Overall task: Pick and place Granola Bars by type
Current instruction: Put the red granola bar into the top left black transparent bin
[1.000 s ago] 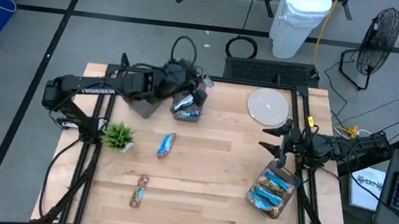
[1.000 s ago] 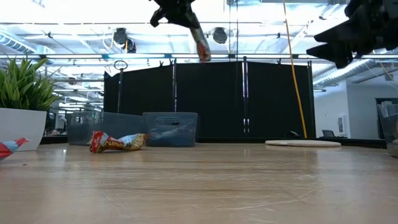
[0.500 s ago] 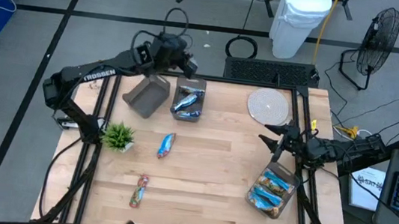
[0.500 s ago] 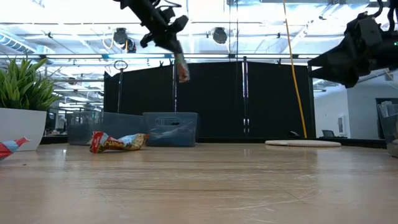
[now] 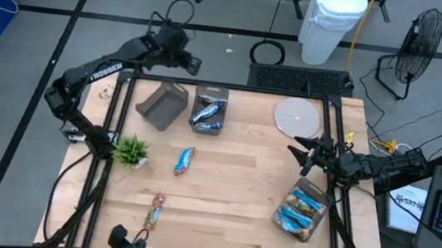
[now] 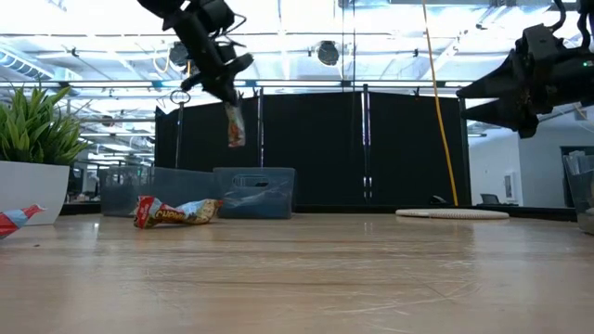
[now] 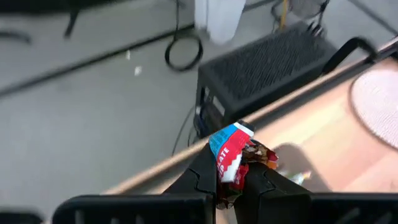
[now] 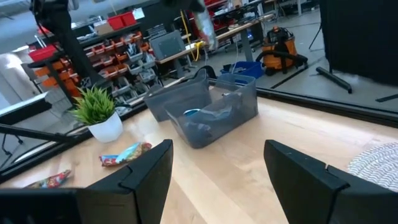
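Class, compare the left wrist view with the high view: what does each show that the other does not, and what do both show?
Only the left wrist view: the red-and-blue wrapper print of the granola bar pinched in the left gripper.
Only the high view: two of the three bins, the plant, two loose bars, the right gripper open over the table's right side.
Both: the round mat, table edge.

Wooden table (image 5: pixel 229 200), bins (image 5: pixel 210 110), plant (image 5: pixel 131 150), granola bars (image 5: pixel 184 161)

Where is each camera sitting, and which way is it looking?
High view: overhead, straight down; both arms show.
Low view: table height, looking across; left gripper dangles a granola bar.
Left wrist view: past its fingers pinching that bar.
Right wrist view: past the open right gripper toward the bins.
Shared: the plant shows in right wrist, low and high views.
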`<state>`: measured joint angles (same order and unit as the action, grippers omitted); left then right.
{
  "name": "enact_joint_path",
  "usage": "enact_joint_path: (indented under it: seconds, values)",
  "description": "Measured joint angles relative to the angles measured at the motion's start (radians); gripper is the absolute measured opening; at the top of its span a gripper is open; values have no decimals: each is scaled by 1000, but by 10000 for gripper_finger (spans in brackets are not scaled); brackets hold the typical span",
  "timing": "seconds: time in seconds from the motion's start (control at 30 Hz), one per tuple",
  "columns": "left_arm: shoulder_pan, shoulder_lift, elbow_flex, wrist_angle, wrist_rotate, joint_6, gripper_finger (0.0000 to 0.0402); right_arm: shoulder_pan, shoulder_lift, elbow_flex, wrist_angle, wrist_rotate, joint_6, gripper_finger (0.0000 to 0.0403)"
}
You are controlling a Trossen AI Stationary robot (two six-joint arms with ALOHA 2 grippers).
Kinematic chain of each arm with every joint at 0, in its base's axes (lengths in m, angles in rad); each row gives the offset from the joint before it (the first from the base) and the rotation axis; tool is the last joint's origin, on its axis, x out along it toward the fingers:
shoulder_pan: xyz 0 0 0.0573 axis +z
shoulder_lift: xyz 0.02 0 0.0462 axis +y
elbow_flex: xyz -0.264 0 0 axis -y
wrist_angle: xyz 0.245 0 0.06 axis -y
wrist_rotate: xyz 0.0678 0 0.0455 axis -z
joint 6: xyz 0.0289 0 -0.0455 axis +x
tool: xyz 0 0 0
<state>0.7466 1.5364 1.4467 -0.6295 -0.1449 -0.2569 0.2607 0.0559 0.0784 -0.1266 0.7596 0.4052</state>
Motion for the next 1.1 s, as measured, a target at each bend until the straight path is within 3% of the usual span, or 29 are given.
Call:
enact_joint_path:
  seconds: [0.43, 0.73, 1.1]
  values:
    - [125, 0, 0, -282, 70, -61, 24, 0, 0, -1, -3, -1, -1, 242]
    - [175, 0, -2, -340, 163, -73, 24, 0, 0, -2, -4, -1, -1, 242]
    - [159, 1, -199, -306, 223, -250, 23, 0, 0, -2, -4, -1, -1, 243]
